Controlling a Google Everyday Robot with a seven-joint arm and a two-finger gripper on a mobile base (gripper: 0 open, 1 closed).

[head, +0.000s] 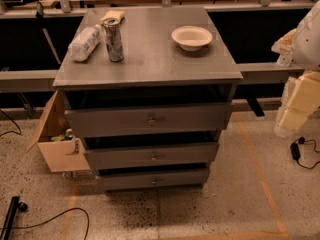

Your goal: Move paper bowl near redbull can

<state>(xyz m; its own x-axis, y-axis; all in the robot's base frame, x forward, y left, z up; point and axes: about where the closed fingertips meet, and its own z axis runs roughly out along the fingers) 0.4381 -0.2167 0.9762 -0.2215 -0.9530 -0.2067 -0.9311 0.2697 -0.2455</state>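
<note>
The paper bowl [192,37] is cream-white with a flared rim. It stands upright on the right rear part of the grey cabinet top [150,59]. The redbull can [113,39] is slim and silver-grey, and stands upright on the left part of the top, well apart from the bowl. My arm [305,44] comes in at the right edge of the view. My gripper [284,48] hangs off the cabinet's right side, well above the top and to the right of the bowl. It holds nothing that I can see.
A clear plastic bottle [84,43] lies on its side left of the can. A yellow sponge [113,17] lies behind the can. The cabinet has three drawers [150,120], slightly open. A cardboard box [57,144] stands on the floor at the left. Cables [300,151] lie on the floor.
</note>
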